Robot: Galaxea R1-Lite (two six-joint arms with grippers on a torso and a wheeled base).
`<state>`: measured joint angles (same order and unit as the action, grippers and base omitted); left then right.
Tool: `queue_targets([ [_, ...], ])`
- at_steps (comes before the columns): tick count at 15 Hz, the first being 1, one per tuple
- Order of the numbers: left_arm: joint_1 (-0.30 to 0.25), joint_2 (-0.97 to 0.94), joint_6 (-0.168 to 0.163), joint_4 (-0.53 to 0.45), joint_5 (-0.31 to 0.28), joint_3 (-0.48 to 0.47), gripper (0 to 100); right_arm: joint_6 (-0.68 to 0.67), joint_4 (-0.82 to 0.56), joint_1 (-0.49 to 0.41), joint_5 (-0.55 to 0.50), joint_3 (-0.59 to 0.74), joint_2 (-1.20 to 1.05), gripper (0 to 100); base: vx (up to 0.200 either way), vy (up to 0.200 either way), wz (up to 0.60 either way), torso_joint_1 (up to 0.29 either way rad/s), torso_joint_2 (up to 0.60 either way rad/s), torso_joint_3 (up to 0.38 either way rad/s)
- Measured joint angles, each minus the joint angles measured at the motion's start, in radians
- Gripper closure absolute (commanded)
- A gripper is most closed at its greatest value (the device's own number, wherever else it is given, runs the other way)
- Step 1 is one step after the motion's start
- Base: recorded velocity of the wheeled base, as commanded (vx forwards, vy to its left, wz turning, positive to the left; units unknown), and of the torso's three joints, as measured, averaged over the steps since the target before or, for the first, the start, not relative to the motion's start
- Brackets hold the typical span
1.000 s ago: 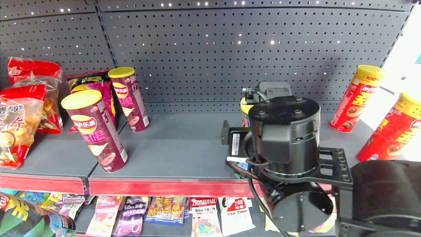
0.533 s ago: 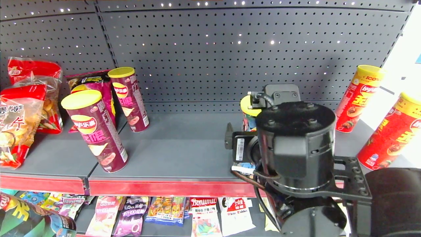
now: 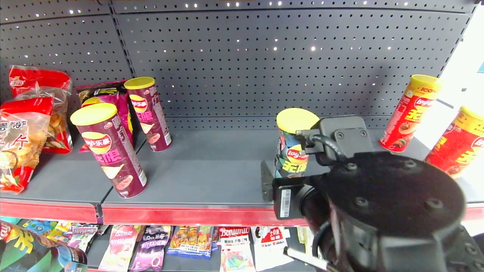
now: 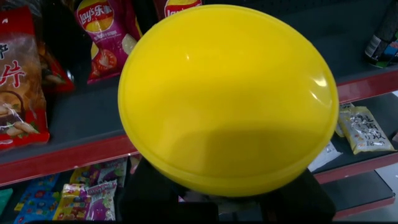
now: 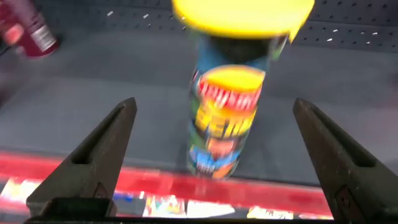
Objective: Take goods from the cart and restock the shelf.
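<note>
A chips can [image 3: 293,147] with a yellow lid and a dark, colourful label stands upright on the grey shelf [image 3: 211,170], right of centre. The right wrist view has it [image 5: 227,118] ahead of my right gripper [image 5: 214,102]. That gripper is open, its two fingers spread wide to either side and touching nothing. Seen from the head, the right arm [image 3: 378,204] hangs in front of the shelf's red edge. My left gripper [image 4: 224,202] is shut on a second can, whose yellow lid [image 4: 227,93] hides the fingers. That can's green and black body [image 3: 34,253] is low at the left.
Two purple cans [image 3: 109,149] and snack bags [image 3: 26,128] stand on the shelf's left part. Two red cans [image 3: 410,113] stand at the far right. A perforated back panel [image 3: 242,64] closes the shelf. Candy bags [image 3: 234,245] lie on the lower shelf.
My right arm has drawn back from the shelf toward the camera, and to the right. The yellow-lidded can stays standing where it was and is uncovered now.
</note>
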<state>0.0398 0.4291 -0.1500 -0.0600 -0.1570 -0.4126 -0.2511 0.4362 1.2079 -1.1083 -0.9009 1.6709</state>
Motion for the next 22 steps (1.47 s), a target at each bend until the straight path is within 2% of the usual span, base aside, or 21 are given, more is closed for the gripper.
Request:
queue_targets([
  [7, 0.000, 0.001, 0.000, 0.000, -0.001, 0.000, 100, -0.006, -0.001, 0.060, 0.014, 0.174, -0.169, 0, 0.000, 0.000, 0.00, 0.000, 0.00, 0.000],
  [10, 0.000, 0.003, -0.002, 0.000, -0.002, 0.000, 100, 0.050, -0.001, 0.058, 0.024, 0.223, -0.262, 0, 0.000, 0.000, 0.00, 0.000, 0.00, 0.000],
  [13, 0.000, 0.005, -0.002, 0.000, -0.004, 0.000, 100, 0.124, -0.001, 0.044, 0.110, 0.236, -0.339, 0, 0.000, 0.000, 0.00, 0.000, 0.00, 0.000],
  [14, 0.001, 0.006, -0.002, 0.000, -0.003, 0.000, 100, 0.168, -0.002, 0.027, 0.201, 0.242, -0.368, 0, 0.000, 0.000, 0.00, 0.000, 0.00, 0.000],
  [17, 0.001, 0.006, -0.002, 0.000, -0.003, -0.001, 100, 0.327, -0.006, -0.077, 0.714, 0.274, -0.492, 0, 0.000, 0.000, 0.00, 0.000, 0.00, 0.000],
  [18, 0.001, 0.006, -0.002, 0.000, -0.004, -0.001, 100, 0.369, -0.005, -0.143, 0.837, 0.283, -0.528, 0, 0.000, 0.000, 0.00, 0.000, 0.00, 0.000],
  [20, 0.001, 0.006, -0.002, 0.000, -0.004, -0.001, 100, 0.401, -0.004, -0.253, 0.971, 0.284, -0.577, 0, 0.000, 0.000, 0.00, 0.000, 0.00, 0.000],
  [22, 0.002, 0.008, -0.002, 0.000, -0.009, -0.002, 100, 0.329, -0.003, -0.330, 1.103, 0.268, -0.608, 0, 0.000, 0.000, 0.00, 0.000, 0.00, 0.000],
])
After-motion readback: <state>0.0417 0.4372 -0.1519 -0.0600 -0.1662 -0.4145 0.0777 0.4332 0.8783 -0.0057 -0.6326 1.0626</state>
